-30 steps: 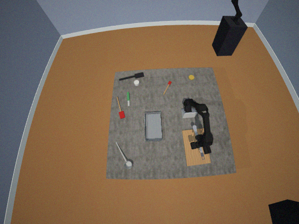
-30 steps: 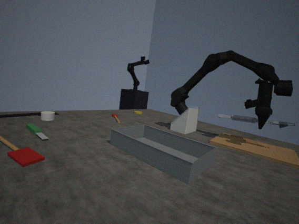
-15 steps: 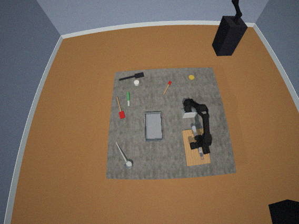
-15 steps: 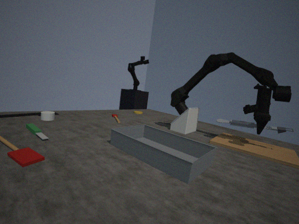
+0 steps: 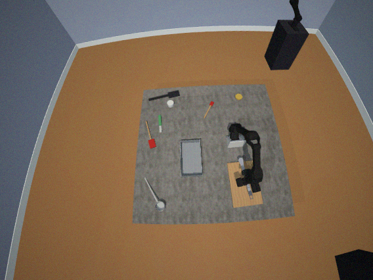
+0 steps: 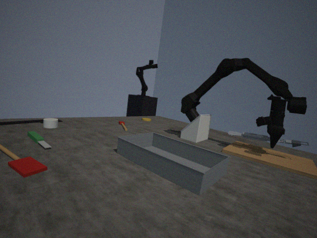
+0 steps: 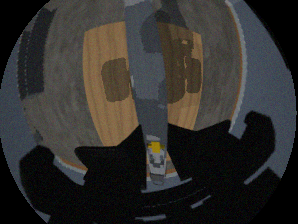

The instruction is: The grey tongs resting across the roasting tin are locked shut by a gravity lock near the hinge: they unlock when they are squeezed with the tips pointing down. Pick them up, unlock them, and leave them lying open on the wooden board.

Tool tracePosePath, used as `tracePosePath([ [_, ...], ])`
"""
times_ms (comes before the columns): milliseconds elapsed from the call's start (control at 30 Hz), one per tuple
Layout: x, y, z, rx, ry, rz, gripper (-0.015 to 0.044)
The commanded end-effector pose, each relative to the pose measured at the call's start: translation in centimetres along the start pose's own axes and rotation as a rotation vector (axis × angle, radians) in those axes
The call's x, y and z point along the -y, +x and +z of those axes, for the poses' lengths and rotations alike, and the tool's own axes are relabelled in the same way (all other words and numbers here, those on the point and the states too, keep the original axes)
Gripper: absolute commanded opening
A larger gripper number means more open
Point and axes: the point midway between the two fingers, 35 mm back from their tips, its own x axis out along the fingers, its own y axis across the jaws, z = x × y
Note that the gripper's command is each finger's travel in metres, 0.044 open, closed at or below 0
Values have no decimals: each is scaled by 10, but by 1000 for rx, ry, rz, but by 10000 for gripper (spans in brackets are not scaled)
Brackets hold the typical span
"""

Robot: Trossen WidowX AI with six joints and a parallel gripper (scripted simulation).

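My gripper (image 6: 273,143) (image 7: 150,123) is shut on the grey tongs (image 5: 250,193) (image 6: 255,136) (image 7: 146,75), with a finger on either side of them. The tongs are held roughly level, a little above the wooden board (image 5: 235,198) (image 6: 297,165) (image 7: 99,45), on which shadows fall. They run lengthwise over the board, and their pale end sticks out past its edge toward the arm's base. The arms look close together. A small yellow part (image 7: 156,147) shows on the tongs just beyond the fingers in the wrist view. The grip itself is partly hidden by the gripper.
The roasting tin (image 5: 192,174) (image 6: 167,167) stands left of the board with nothing across it. The white wedge (image 5: 236,144) (image 6: 203,128) stands by the arm's base. A ladle (image 5: 152,190), two red-headed tools, a green-handled tool, a white cup, a black spatula and a yellow disc lie farther off.
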Motion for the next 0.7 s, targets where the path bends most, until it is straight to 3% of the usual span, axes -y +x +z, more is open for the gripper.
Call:
tracePosePath([
  [0,1,4,2,0,6,-4,-150],
  [100,1,4,2,0,6,-4,-150],
  [667,0,3,1,2,0,0,296],
])
